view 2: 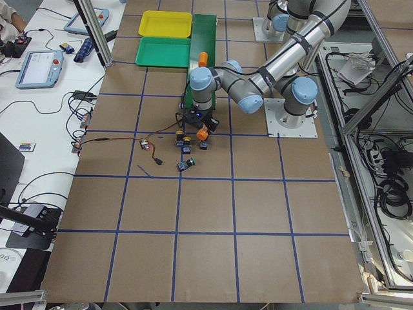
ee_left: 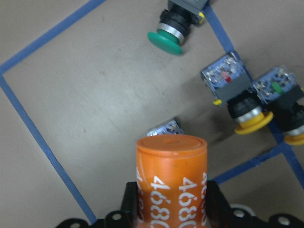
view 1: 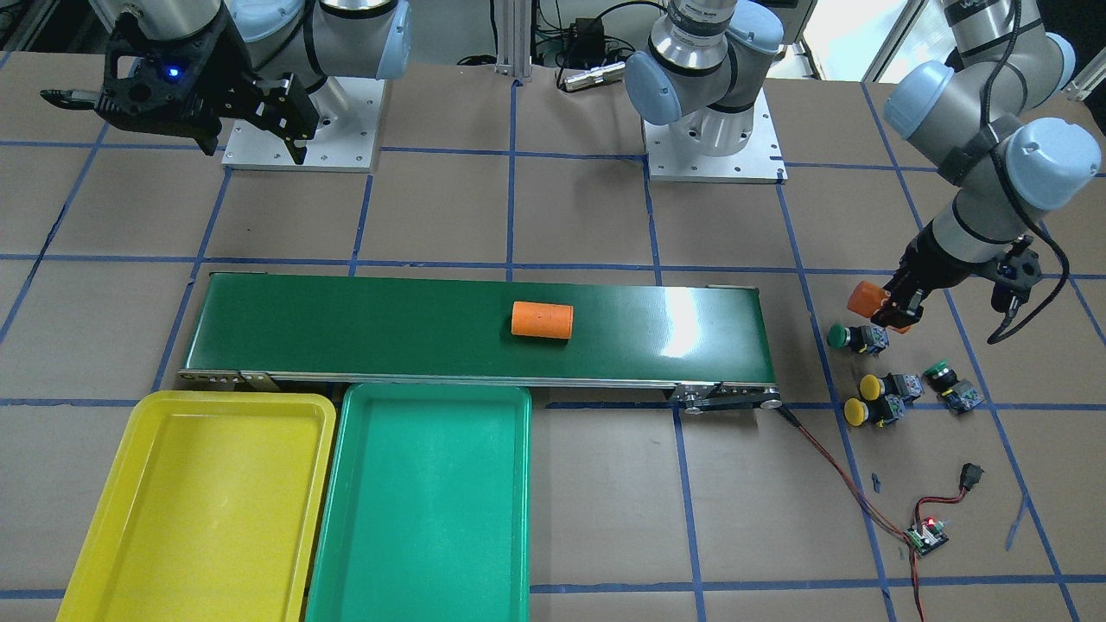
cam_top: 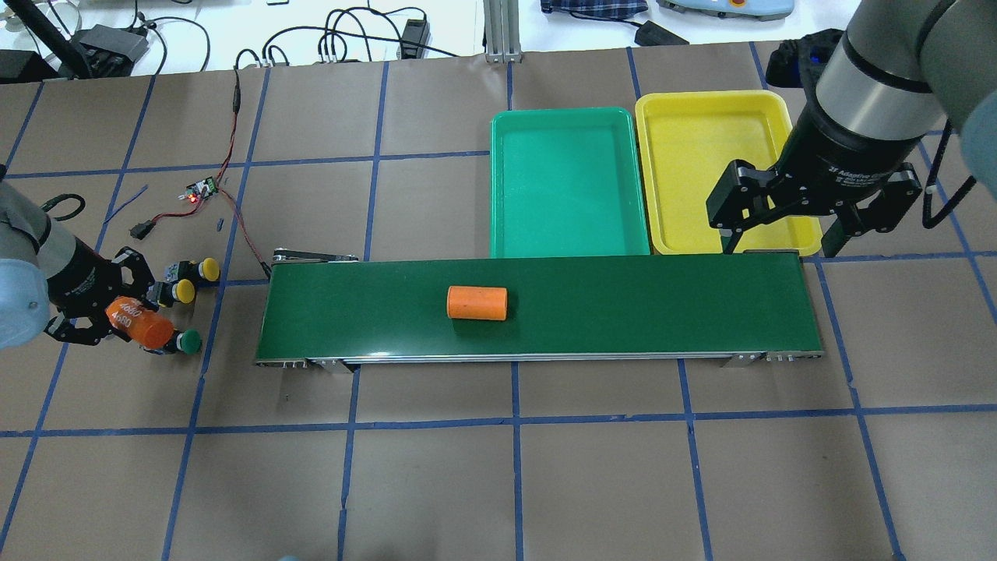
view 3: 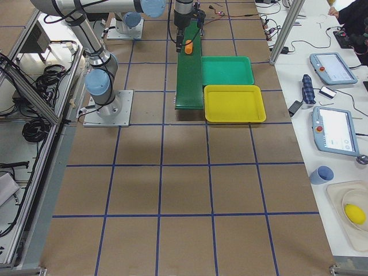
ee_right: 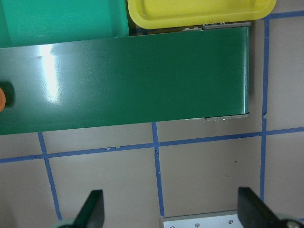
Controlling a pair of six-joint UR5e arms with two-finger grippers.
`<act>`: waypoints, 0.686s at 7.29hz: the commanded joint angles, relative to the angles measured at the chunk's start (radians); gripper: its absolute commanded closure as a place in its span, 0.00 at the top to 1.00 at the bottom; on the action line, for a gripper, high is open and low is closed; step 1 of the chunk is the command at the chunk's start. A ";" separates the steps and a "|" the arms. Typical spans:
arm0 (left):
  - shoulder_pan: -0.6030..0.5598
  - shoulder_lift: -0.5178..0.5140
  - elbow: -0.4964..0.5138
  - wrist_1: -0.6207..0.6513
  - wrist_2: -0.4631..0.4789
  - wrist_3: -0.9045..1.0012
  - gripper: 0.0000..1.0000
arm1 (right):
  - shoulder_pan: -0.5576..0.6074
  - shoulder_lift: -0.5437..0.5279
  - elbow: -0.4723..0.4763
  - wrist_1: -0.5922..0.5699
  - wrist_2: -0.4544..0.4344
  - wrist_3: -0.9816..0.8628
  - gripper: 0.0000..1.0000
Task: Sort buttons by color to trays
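Note:
Four buttons lie on the table past the conveyor's end: a green one, two yellow ones and another green one. Just above them my left gripper is shut on an orange cylinder printed "4680". The left wrist view shows a green button and two yellow buttons below that cylinder. The yellow tray and the green tray sit side by side with nothing in them. My right gripper hangs open over the conveyor's other end, near the yellow tray.
A long dark-green conveyor belt carries a plain orange cylinder at its middle. A small circuit board with red wires and a black switch lies near the buttons. Blue tape lines grid the brown table.

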 commanded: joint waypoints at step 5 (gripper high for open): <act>-0.085 0.010 0.000 -0.008 -0.083 -0.254 0.39 | 0.000 0.001 0.000 -0.001 0.000 -0.002 1.00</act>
